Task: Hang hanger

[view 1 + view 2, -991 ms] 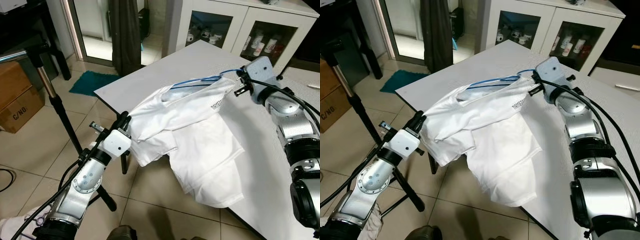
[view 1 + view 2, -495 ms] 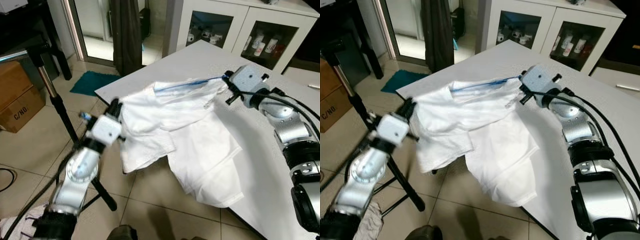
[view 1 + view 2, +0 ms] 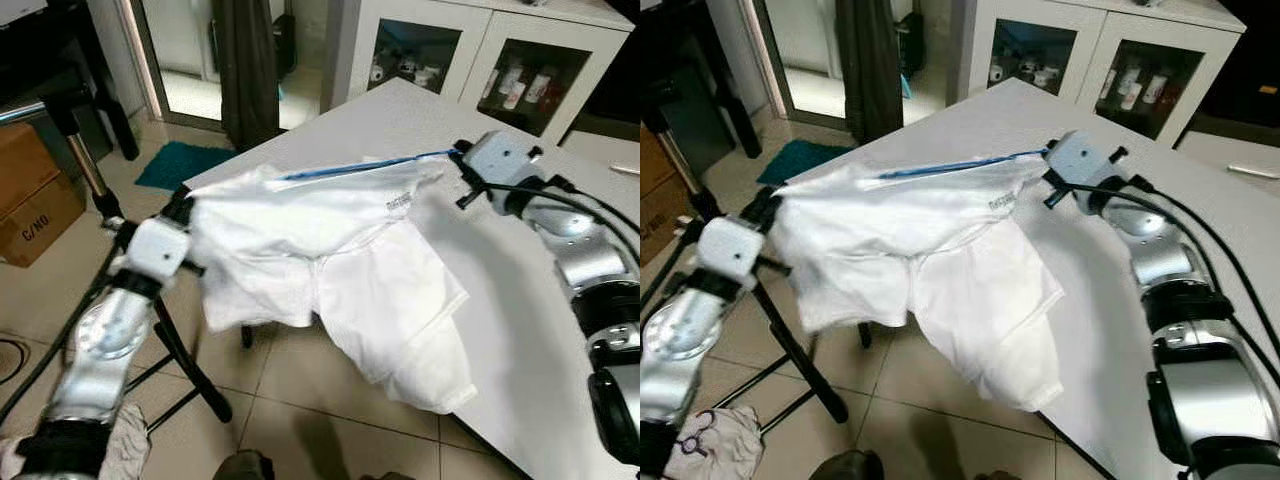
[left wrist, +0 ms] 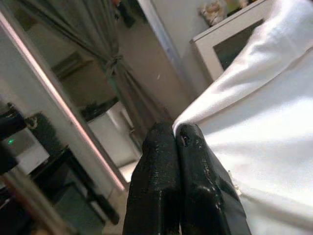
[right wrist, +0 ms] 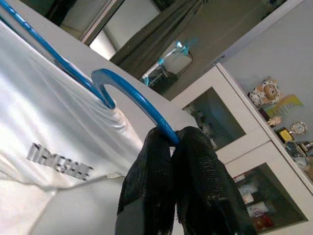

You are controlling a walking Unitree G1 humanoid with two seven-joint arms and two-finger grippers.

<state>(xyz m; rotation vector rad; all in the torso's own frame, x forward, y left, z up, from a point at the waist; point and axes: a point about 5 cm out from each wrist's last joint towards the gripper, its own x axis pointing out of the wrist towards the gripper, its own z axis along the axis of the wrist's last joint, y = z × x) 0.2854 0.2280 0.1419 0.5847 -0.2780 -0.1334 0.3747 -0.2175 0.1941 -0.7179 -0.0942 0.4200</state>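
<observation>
Most of the blue hanger [image 3: 365,165] is hidden inside the white t-shirt [image 3: 330,240]; a thin blue bar shows along the shirt's top edge in the eye views. The right wrist view shows its curved hook [image 5: 128,99], smooth and glossy, pinched between the right claw [image 5: 172,138]'s pressed-together textured fingers. The left claw [image 4: 175,135] is clamped on a fold of the soft, creased cloth at the shirt's other end. The shirt stretches between both claws, partly over the white desk [image 3: 520,300]'s corner, its lower part drooping past the edge above the tiled floor [image 3: 300,420]. Grey lettering [image 5: 59,160] near the collar is too blurred to read.
</observation>
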